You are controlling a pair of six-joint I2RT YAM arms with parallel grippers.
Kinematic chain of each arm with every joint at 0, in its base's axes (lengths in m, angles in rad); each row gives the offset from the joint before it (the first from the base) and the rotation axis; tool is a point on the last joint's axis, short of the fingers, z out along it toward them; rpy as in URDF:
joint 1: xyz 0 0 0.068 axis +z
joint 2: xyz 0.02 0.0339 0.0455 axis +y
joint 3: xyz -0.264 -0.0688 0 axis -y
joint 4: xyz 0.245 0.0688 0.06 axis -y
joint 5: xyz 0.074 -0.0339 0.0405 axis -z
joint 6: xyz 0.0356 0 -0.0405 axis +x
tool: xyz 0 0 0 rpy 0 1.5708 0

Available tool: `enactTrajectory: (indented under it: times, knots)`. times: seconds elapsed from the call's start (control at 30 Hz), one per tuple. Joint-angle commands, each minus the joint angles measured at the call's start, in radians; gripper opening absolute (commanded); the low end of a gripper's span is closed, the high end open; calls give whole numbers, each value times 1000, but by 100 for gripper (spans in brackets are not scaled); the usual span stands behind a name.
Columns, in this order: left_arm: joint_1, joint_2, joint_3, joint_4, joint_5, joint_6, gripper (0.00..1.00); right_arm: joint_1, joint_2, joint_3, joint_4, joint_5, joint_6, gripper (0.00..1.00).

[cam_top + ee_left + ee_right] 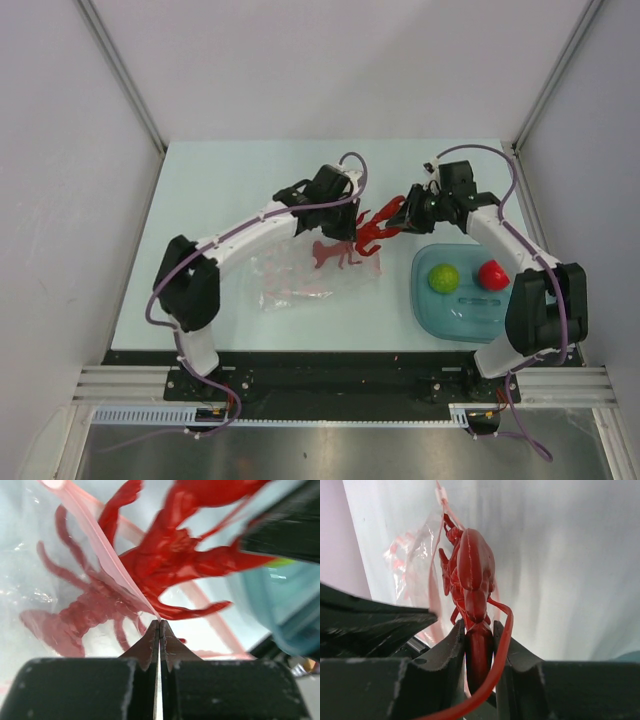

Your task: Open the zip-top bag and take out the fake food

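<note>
Top view: clear crinkly zip-top bag (pixel 300 278) mid-frame, left gripper (pixel 330 224) at its upper edge. The right gripper (pixel 402 220) holds the red plastic lobster (pixel 378 230) at the bag's mouth. Lime-green ball (pixel 443 278) and small red fruit (pixel 491 273) lie in the teal tray (pixel 440 316), lower right.
Left wrist: jaws pinched on the pinkish zip strip (pixel 100 545).
Right wrist: fingers (pixel 451 650) clamp the lobster's claw.
We judge removal under way; next, lift clear, minding snagging legs.

You can't see the lobster's (pixel 472 570) gripped end: the right gripper (pixel 479 626) fingers cover it. Ahead of the left gripper (pixel 159 626), the zip-top bag (pixel 95 535) strip and lobster claws run off the top edge. The teal tray (pixel 280 605) to its right is blurred and cropped.
</note>
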Motion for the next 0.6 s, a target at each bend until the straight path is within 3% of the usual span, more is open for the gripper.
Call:
enactTrajectory:
  times: [0.0,0.3,0.57]
  knots:
    - [25,-151,-43,110,124,38,0,-4,-113,125,-93,6,-33,0]
    - [77,-247,-166,193,214,35,0,-16,-280,273,-369,147,-103,0]
    - [109,-293,-212,334,256,-62,0,-7,-362,291,-443,193,-89,0]
